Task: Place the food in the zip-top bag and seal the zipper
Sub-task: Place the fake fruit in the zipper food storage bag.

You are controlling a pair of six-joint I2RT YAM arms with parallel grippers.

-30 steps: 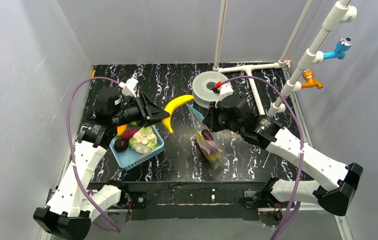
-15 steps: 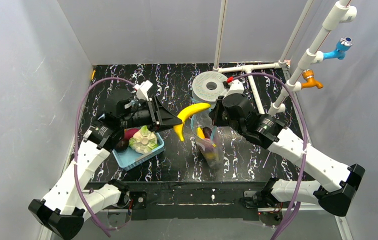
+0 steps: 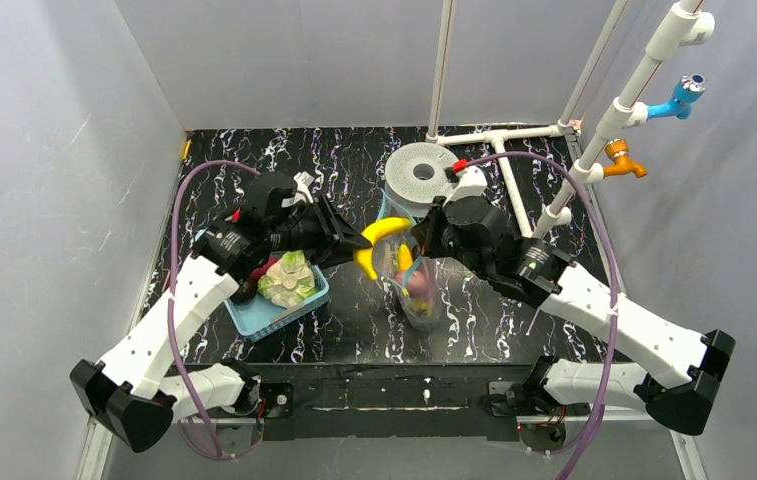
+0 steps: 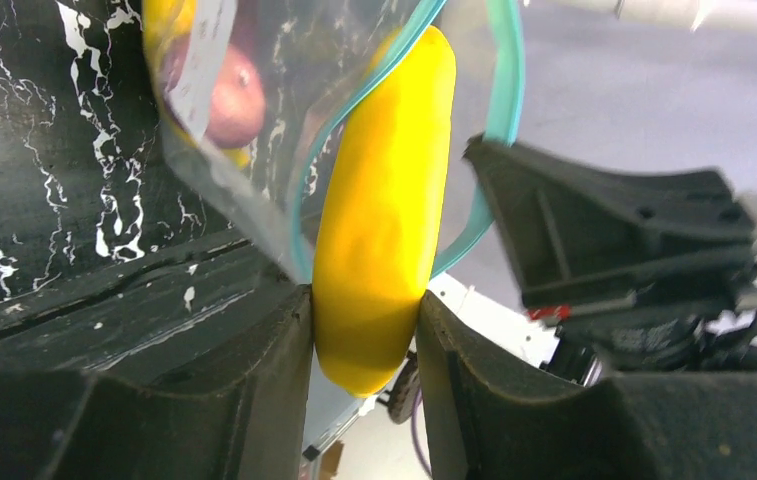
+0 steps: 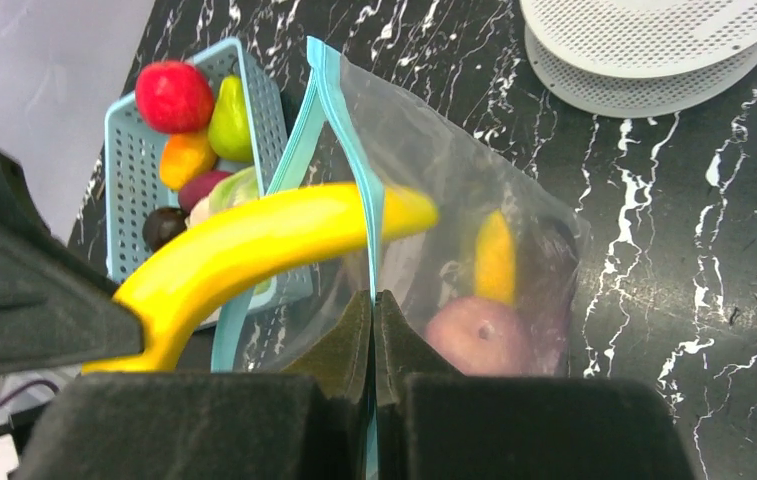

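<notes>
1. Left gripper (image 3: 354,250): fingers clamped on the lower end of the yellow banana (image 3: 384,235). The left wrist view shows both pads pressed against the banana's sides.
2. Banana position: a second ago it hung over the table (image 3: 334,170) between the blue basket (image 3: 254,322) and the bag. Half a second ago it was nearer the bag. Now its far tip pokes through the mouth of the zip-top bag (image 3: 422,300), and the rest is outside.
3. The left arm reaches farther right than in either earlier frame.
4. Right gripper (image 5: 374,310): closed tight, pinching the zipper (image 5: 346,130) at one lip of the mouth and holding it up.
5. Bag: a second ago it lay lower and slanted on the table. Now it stands more upright, just in front of the white perforated disc (image 3: 419,175), with the mouth spread open toward the banana.
6. Inside the bag, right wrist view: a reddish round fruit (image 5: 479,335) and an orange-yellow piece (image 5: 494,255). A dark shape behind them is unclear.
7. Basket stays where it was. It holds the pale-green cabbage (image 3: 289,280), a red fruit (image 5: 174,95), a green piece (image 5: 229,115), an orange fruit (image 5: 187,158) and a dark purple piece (image 5: 164,228).
</notes>
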